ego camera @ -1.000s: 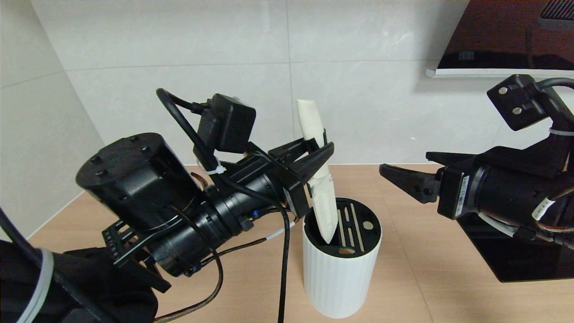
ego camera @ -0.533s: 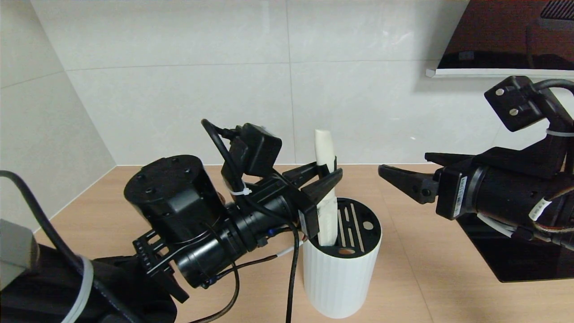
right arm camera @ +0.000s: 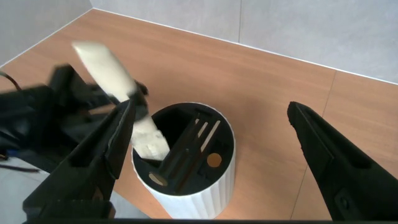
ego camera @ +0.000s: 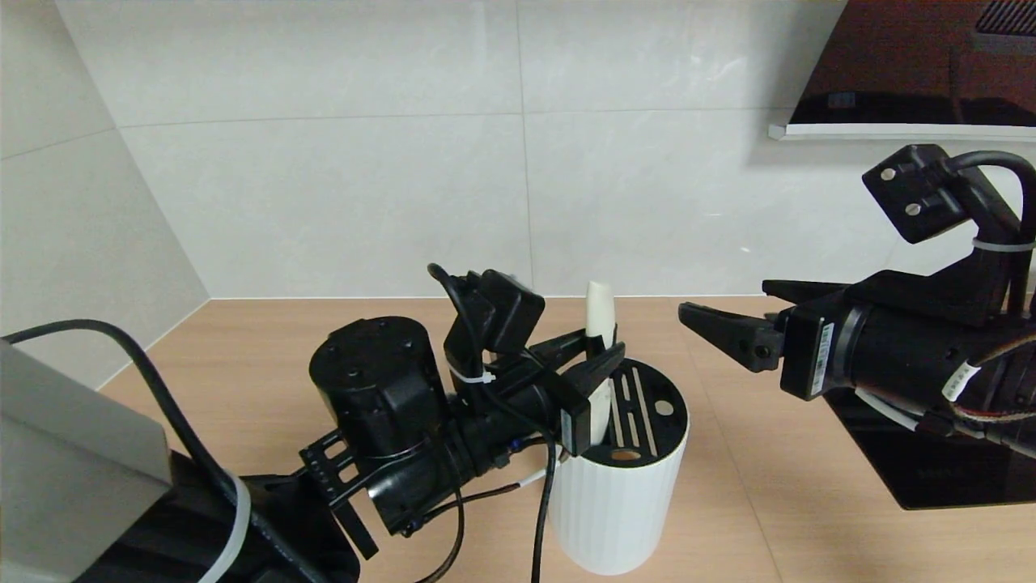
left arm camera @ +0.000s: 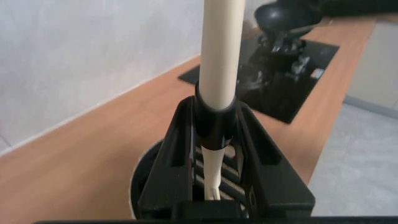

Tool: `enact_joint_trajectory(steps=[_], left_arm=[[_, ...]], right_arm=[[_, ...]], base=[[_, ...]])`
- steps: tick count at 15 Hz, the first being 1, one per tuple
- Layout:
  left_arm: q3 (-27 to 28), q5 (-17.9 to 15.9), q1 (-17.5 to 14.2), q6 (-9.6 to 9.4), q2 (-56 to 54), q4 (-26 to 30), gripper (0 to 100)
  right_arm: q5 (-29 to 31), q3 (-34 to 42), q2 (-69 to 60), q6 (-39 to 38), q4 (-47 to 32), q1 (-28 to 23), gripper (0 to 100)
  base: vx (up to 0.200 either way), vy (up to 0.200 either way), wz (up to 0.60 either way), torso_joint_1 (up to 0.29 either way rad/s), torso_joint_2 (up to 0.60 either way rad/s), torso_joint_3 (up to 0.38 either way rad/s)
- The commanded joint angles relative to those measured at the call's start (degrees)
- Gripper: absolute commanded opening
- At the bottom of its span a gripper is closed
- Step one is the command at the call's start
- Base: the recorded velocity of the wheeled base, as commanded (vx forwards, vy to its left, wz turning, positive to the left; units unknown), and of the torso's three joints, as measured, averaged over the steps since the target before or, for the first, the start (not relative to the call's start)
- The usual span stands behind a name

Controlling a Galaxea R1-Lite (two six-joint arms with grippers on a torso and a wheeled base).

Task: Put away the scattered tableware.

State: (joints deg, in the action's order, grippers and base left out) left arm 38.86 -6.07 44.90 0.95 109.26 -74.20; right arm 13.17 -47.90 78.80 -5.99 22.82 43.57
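A white ribbed knife holder [ego camera: 615, 502] [right arm camera: 186, 186] with a black slotted top [ego camera: 639, 409] stands on the wooden counter. A white knife [ego camera: 600, 324] [left arm camera: 219, 68] [right arm camera: 115, 71] stands upright in a slot on the holder's left side, blade partly inside, handle sticking up. My left gripper [ego camera: 595, 356] [left arm camera: 214, 118] is shut on the knife's handle just above the holder. My right gripper [ego camera: 749, 320] [right arm camera: 211, 143] hovers open to the right of the holder and above it, holding nothing.
A black induction hob [ego camera: 947, 478] [left arm camera: 280, 74] lies in the counter at the right. A tiled wall [ego camera: 405, 162] runs behind, and a dark range hood [ego camera: 914, 65] hangs at the upper right. Bare wooden counter [ego camera: 267, 340] lies left of the holder.
My left gripper has come down with the knife, and the blade has slid deep into the holder's slot. The right gripper has barely moved.
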Motion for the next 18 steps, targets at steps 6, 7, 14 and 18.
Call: enact_joint_trajectory(steps=[6,7,14,18], left_arm=[[0.2,3.5,1.6,-0.07,4.4,-4.1,0],[0.3,3.6,1.6,-0.07,4.2,-4.2,0],[1.2,5.1,2.4,0.02,-1.6,-4.0,0],[0.6,5.2,3.4,0.1,-2.3,-3.4,0]], right_arm=[[0.0,0.1,0.6,0.0,0.0,0.0,100],[0.0,0.1,0.6,0.0,0.0,0.0,100],[0.0,0.1,0.6,0.0,0.0,0.0,100],[0.0,0.1,0.8,0.0,0.0,0.0,100]], base=[[0.0,0.0,0.0,0.0,0.0,0.0],[0.0,0.0,0.0,0.0,0.0,0.0],[0.0,0.0,0.0,0.0,0.0,0.0],[0.0,0.0,0.0,0.0,0.0,0.0]])
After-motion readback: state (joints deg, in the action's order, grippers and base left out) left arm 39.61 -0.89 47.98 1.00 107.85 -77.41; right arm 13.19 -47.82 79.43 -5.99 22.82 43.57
